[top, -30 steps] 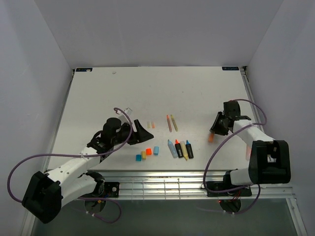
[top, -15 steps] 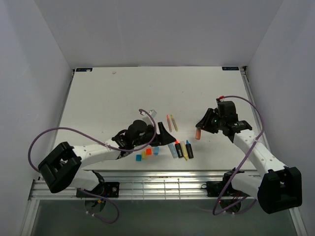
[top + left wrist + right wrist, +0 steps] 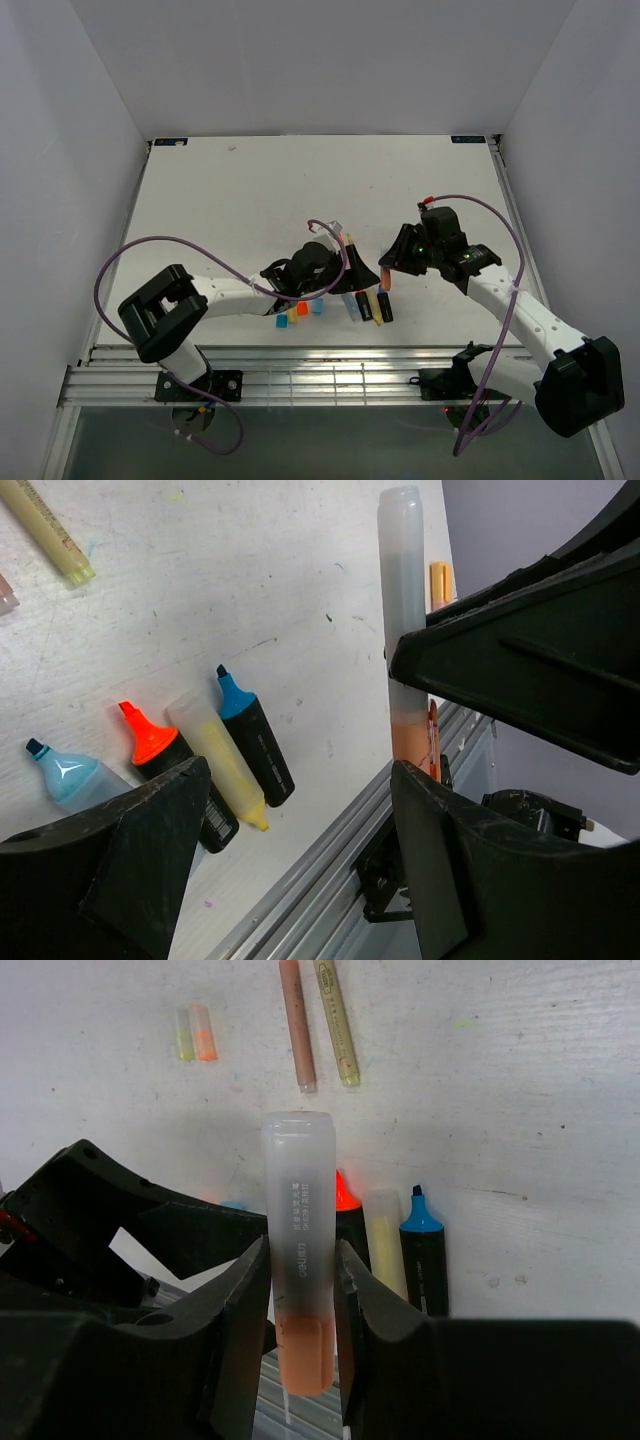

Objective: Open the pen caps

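Orange cap (image 3: pixel 298 1160) on the frosted marker (image 3: pixel 303 1345) sticks out past my right gripper (image 3: pixel 300 1280), which is clamped on it; left gripper (image 3: pixel 295 780) is closest, jaws wide, cap just off one fingertip.

The left arm (image 3: pixel 228 296) and right arm (image 3: pixel 532 322) have white link shells and bulky black joint housings. A purple cable (image 3: pixel 128 256) loops loosely along each. The left gripper (image 3: pixel 358 270) and right gripper (image 3: pixel 392 264) are black, with broad, wedge-shaped fingers (image 3: pixel 120 870) that taper toward the tips.
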Robot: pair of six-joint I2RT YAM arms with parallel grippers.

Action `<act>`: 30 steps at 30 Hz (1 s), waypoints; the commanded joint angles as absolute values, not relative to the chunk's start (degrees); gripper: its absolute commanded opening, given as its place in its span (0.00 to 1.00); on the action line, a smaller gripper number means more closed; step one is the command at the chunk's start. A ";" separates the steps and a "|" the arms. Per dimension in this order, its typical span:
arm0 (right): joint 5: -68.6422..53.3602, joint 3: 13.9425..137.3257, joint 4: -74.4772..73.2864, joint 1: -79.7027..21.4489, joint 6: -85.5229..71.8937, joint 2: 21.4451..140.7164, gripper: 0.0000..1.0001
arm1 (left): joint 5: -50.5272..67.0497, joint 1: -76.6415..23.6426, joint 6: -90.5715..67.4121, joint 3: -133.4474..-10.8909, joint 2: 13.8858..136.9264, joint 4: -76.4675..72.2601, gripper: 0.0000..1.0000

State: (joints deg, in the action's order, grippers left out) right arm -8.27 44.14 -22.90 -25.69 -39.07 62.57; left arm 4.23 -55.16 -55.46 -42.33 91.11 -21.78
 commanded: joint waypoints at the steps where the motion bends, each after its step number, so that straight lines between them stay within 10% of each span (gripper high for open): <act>1: -7.03 47.11 -22.68 -26.63 -40.08 61.87 0.08 | 4.39 -55.72 -55.90 -44.56 91.14 -23.99 0.83; 30: -3.16 48.34 -22.06 -31.46 -42.71 63.63 0.08 | 10.19 -56.43 -58.36 -41.48 91.14 -31.46 0.78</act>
